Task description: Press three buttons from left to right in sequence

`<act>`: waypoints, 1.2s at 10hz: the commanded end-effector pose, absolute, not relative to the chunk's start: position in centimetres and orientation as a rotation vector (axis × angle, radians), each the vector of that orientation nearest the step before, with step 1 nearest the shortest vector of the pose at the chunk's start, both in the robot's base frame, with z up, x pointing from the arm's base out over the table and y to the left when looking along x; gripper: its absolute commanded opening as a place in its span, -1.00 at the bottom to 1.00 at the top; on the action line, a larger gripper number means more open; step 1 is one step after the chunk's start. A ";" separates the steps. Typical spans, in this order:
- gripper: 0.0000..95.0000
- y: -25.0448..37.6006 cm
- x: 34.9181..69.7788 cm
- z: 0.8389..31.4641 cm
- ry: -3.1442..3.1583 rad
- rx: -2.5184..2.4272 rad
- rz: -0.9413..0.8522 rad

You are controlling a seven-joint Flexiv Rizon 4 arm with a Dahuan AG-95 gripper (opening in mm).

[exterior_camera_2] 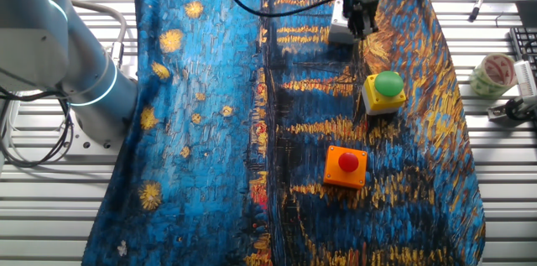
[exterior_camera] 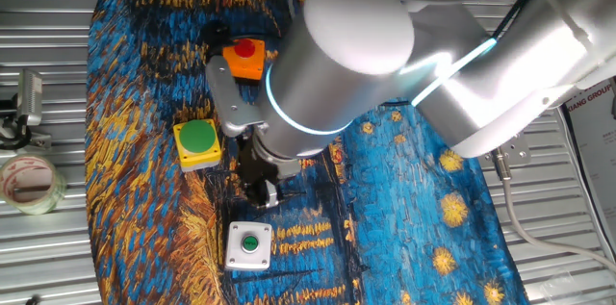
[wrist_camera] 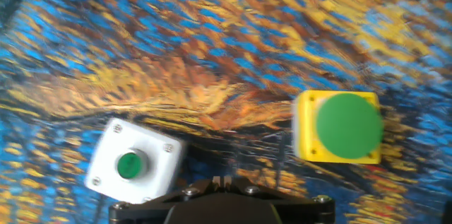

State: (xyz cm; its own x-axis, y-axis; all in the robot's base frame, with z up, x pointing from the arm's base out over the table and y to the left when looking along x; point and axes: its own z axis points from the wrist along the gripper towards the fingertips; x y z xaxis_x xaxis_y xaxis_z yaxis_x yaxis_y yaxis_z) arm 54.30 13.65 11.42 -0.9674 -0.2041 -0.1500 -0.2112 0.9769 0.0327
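Three button boxes sit in a row on the painted cloth on the table.

The white box [wrist_camera: 134,164], yellow box [wrist_camera: 339,126] and orange box [exterior_camera: 244,59] look hard and light. Push the round tops. The gripper [exterior_camera: 262,190] hangs by the white box; it is closed.

I count three button boxes on the cloth: one orange box [exterior_camera: 246,61], one yellow box [exterior_camera: 197,141], one white box [exterior_camera: 249,245]. One tape roll [exterior_camera: 29,182] beyond its edge.
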 end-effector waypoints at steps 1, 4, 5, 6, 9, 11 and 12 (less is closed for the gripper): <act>-0.60 14.1 54.5 11.4 2.983 -0.300 0.059; -0.60 15.7 54.7 11.5 2.992 -0.246 0.041; -0.60 16.2 54.8 11.5 2.998 -0.233 0.036; -0.60 16.3 54.8 11.5 2.998 -0.238 0.040; -0.20 16.3 54.8 11.5 2.995 -0.247 0.040; -0.20 16.4 54.8 11.5 2.995 -0.249 0.040; -0.20 16.5 54.8 11.4 2.996 -0.248 0.036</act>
